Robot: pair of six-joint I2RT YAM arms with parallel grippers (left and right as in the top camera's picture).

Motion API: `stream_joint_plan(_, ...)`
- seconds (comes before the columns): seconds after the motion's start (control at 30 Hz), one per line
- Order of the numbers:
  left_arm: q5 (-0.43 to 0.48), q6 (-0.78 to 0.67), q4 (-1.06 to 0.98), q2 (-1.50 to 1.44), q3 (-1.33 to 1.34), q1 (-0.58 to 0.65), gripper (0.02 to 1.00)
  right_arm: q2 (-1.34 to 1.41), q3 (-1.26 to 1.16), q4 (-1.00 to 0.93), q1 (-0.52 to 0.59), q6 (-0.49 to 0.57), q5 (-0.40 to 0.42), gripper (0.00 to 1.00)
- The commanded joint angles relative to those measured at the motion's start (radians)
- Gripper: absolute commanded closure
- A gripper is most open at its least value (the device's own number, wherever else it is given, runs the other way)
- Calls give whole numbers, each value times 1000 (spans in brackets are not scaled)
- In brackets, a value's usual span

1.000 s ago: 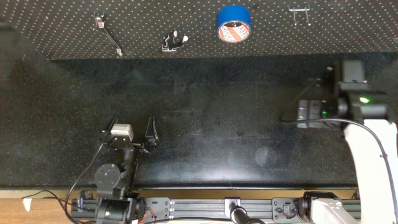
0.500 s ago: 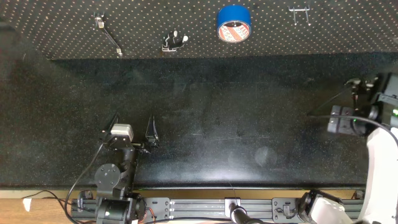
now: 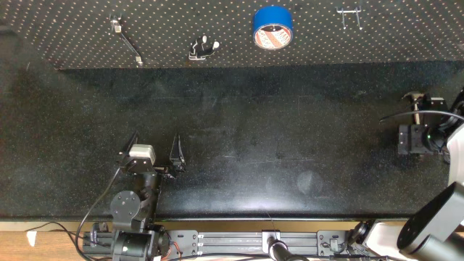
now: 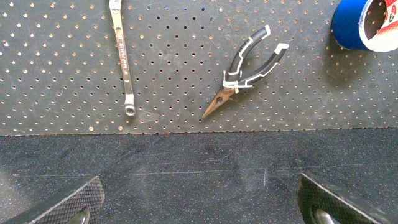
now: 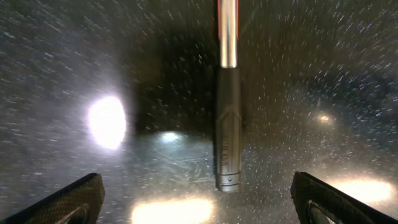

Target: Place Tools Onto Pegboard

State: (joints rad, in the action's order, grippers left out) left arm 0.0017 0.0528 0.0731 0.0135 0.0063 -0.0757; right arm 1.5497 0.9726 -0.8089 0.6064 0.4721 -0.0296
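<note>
We observe the left claw [image 4: 199,200] released, its two fingers spread wide and holding nothing. It sits low over the near left part of the table [image 3: 254,130] and faces the pegboard [image 3: 65,25].

Three tools already hang on the pegboard. From left to right:
- a wrench [image 4: 123,59], hanging almost upright;
- a pair of pliers [image 4: 245,71], tilted, nose down;
- a roll of blue tape [image 3: 272,27].

A bare metal hook [image 3: 350,16] stands further right.

The right arm [image 3: 435,134] is at the table's far right edge. The right claw [image 5: 196,194] is released too, its fingers well apart. A metal-handled tool [image 5: 228,137] lies on the table between the fingers and touches neither. It looks like a hammer.
</note>
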Motion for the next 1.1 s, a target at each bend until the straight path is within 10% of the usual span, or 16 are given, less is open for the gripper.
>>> stream_joint_plan(0.03, 10, -2, 9, -10, -1, -4, 23, 59, 42, 4, 44, 81, -13, 25)
stream_joint_plan(1.1, 10, -2, 9, -10, -1, -4, 23, 218, 126, 5, 11, 143, -12, 99)
